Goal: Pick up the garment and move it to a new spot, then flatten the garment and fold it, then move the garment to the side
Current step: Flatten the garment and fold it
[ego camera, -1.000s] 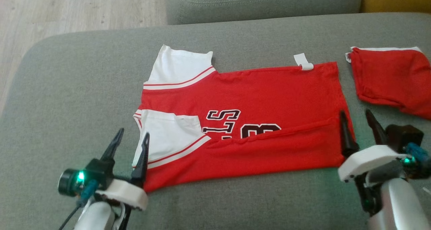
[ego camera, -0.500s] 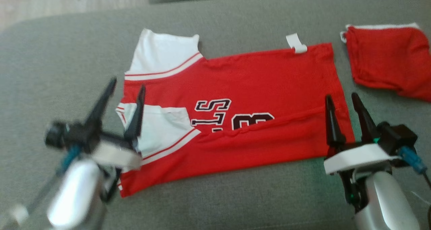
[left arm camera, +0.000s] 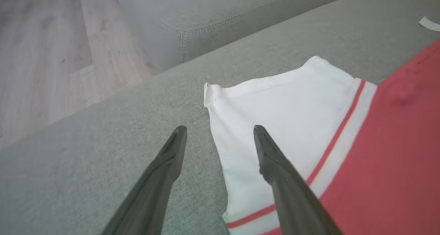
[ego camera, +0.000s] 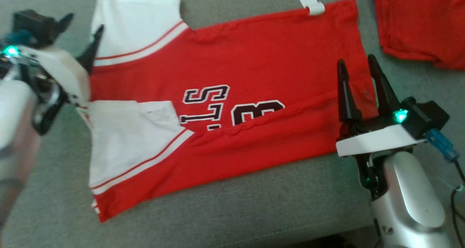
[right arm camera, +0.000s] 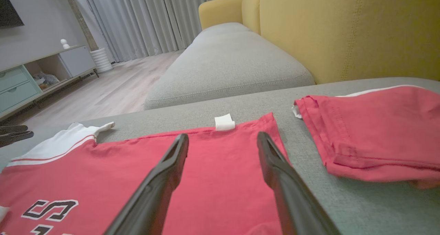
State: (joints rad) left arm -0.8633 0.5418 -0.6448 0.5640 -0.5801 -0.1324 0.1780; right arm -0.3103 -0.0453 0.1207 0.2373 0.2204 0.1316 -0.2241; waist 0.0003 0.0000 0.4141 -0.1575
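The garment [ego camera: 254, 59] is a red jersey with white sleeves and dark lettering, spread on the grey cushion [ego camera: 254, 211], its near long edge folded up over the body. My left gripper [ego camera: 83, 24] is open at the far white sleeve [left arm camera: 275, 100]; one finger is over the cushion and the other over the sleeve's edge, seen close in the left wrist view [left arm camera: 219, 128]. My right gripper [ego camera: 355, 59] is open above the hem end of the jersey [right arm camera: 221, 135], both fingers over red cloth. Nothing is held by either one.
A second red garment [ego camera: 417, 23] lies folded on the cushion to the right of the jersey's hem. A white label [right arm camera: 224, 122] sticks out at the far hem corner. Behind are another grey cushion [right arm camera: 227, 63], a yellow backrest [right arm camera: 343, 32] and wooden floor [left arm camera: 41, 56].
The head camera has tipped down and closer. My left gripper has travelled from the near sleeve to the far sleeve. My right gripper has edged forward over the hem. Both stayed open.
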